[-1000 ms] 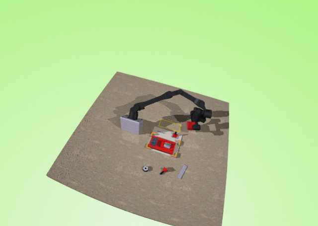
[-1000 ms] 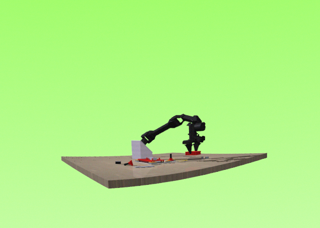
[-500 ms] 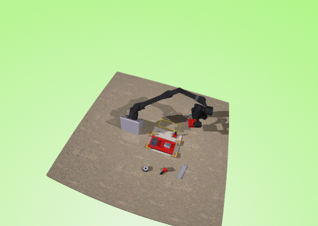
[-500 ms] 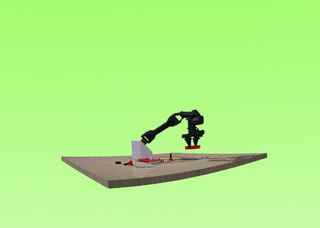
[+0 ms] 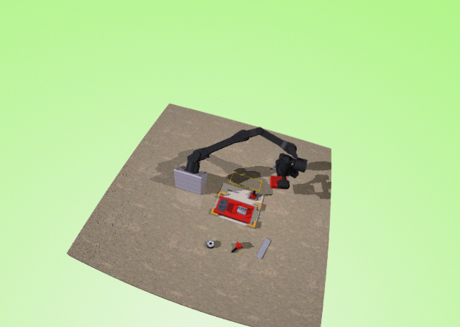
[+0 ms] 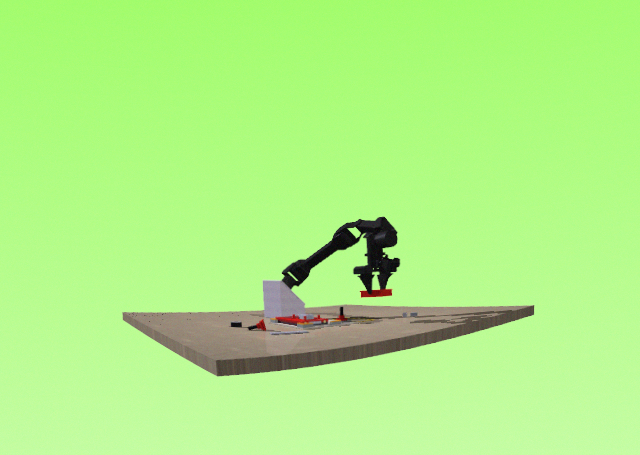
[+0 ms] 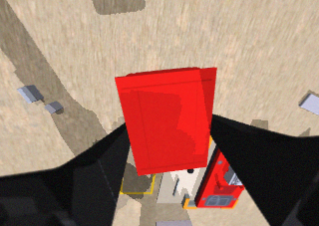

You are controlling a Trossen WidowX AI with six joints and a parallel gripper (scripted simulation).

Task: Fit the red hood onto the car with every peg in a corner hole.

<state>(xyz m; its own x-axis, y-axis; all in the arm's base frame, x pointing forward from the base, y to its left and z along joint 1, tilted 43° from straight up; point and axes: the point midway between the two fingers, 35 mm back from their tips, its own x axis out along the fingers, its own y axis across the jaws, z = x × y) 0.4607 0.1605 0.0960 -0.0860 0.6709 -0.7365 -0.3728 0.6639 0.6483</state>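
The desk (image 5: 148, 223) (image 6: 180, 339) (image 7: 259, 32) has a mottled brown top with wood-like streaks; the exterior view shows its thick, grained side. Around it the room is plain green, paler toward the bottom of the top and exterior views. Dark shadows reach toward the desk's right edge in the top view.

The gripper (image 5: 280, 179) (image 6: 375, 290) (image 7: 167, 121) is clamped on the hood (image 5: 277, 182) (image 6: 376, 293) (image 7: 166, 121), its fingers against two opposite sides. The hood hangs above the desk, near the right edge in the top view, apart from the car chassis (image 5: 234, 208) (image 6: 284, 319) (image 7: 211, 188), which sits nearer the middle.

The exterior view shows the air under the hood, which the top view cannot make plain. The wrist view shows nearly the whole red upper face, while the top view has part of it behind the gripper. The top view also shows the pale face of a wheel (image 5: 207, 243) (image 6: 236, 324), where the exterior view gives only a dark side.

The hood's long axis runs nearly up and down the wrist view, leaning slightly; the chassis slants more. In the exterior view the hood looks almost level. Which end is its front cannot be told.
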